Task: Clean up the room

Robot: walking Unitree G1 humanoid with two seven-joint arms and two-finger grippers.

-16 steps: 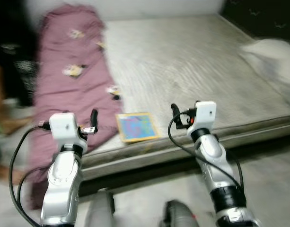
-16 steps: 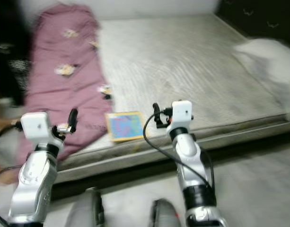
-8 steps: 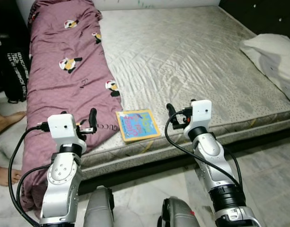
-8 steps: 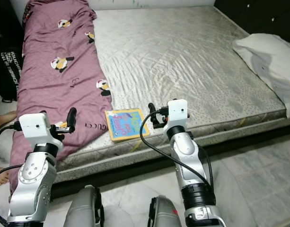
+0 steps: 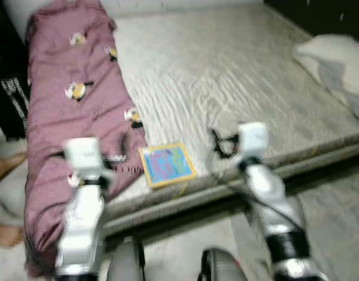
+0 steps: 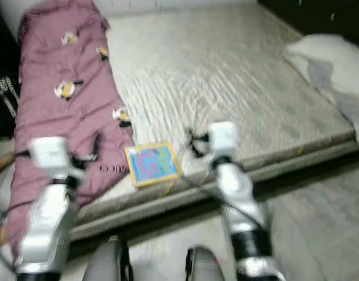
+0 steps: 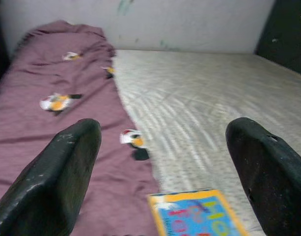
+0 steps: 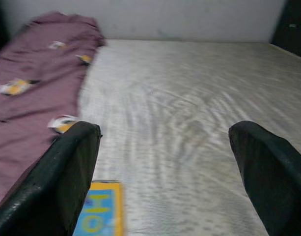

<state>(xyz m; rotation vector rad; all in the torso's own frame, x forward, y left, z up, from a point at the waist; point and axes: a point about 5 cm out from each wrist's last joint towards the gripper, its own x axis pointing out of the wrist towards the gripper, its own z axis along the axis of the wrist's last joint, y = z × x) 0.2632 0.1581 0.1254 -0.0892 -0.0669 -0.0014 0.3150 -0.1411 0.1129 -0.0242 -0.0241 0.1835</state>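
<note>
A bare grey quilted mattress is seen ahead, its near edge running across the head views and slanting up toward the robot's right. Pale stone floor lies open in front of that edge, and most of the mattress top is left free. Along the robot's left side of the bed a mauve quilt printed with small cartoon figures is spread from the far wall to the near edge, where it hangs over toward the floor. A white pillow is set at the far right, close to the mattress's right edge. A dark bag and a person's bare foot are made out on the floor beside the quilt, at the left border.

A thin book is laid flat on the mattress, right at the near edge and just beside the quilt's border. Its cover is blue with a yellow frame and coloured lettering, blurred in the head views; in the left wrist view the book is seen with its yellow corner touching or nearly touching the quilt.

The left hand is held above the quilt's near end with its two black fingers wide apart and nothing between them. The right hand is held over the near edge, just to the right of the book, likewise spread apart and gripping nothing.
</note>
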